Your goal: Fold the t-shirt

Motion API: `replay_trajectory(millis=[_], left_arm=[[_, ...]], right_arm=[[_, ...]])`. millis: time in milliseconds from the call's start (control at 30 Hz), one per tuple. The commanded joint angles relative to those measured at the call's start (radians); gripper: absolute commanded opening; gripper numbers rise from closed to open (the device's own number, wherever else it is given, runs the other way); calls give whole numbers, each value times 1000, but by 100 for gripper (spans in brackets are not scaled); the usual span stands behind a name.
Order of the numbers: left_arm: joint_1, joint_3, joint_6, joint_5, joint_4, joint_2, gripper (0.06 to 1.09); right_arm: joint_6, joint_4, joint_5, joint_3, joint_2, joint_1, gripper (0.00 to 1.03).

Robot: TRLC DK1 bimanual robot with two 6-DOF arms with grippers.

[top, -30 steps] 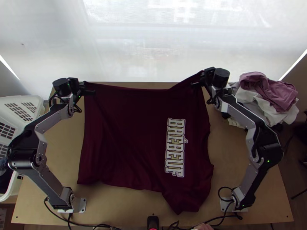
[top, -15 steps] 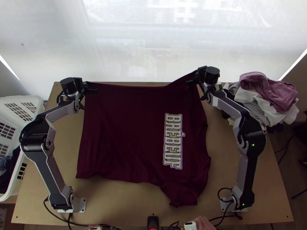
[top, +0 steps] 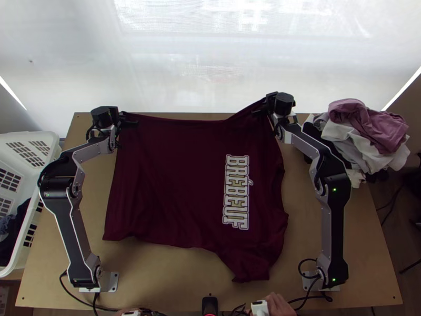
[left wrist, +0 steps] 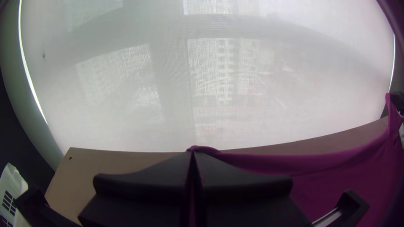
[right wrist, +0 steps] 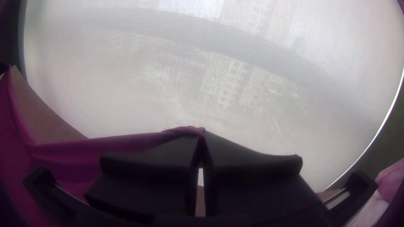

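The two black fingers (left wrist: 143, 185) of the left end effector (top: 124, 116) meet at their tips on a gathered bit of the magenta t-shirt (left wrist: 341, 180). From there the cloth's edge runs off to the end effector's right, sagging, then climbs to a narrow peak at the right end effector (top: 264, 104). Bare wooden worktop (left wrist: 73, 185) lies to the left, with a white slatted laundry basket (left wrist: 16, 180) past its edge. Beyond the fingertips hangs a pale translucent window blind (left wrist: 126, 105), buildings faint through it.
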Motion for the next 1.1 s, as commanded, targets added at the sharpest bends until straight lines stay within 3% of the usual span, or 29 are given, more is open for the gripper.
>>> replay_trajectory(millis=[0, 467, 1067], left_arm=[[1, -21, -12, -6, 1, -41, 9], [-18, -302, -45, 5, 3, -268, 9], [-1, -549, -47, 10, 15, -457, 9]], right_arm=[[3, -4, 5, 4, -4, 1, 3], [26, 2, 5, -383, -290, 27, 3], [85, 9, 8, -710, -553, 77, 3]])
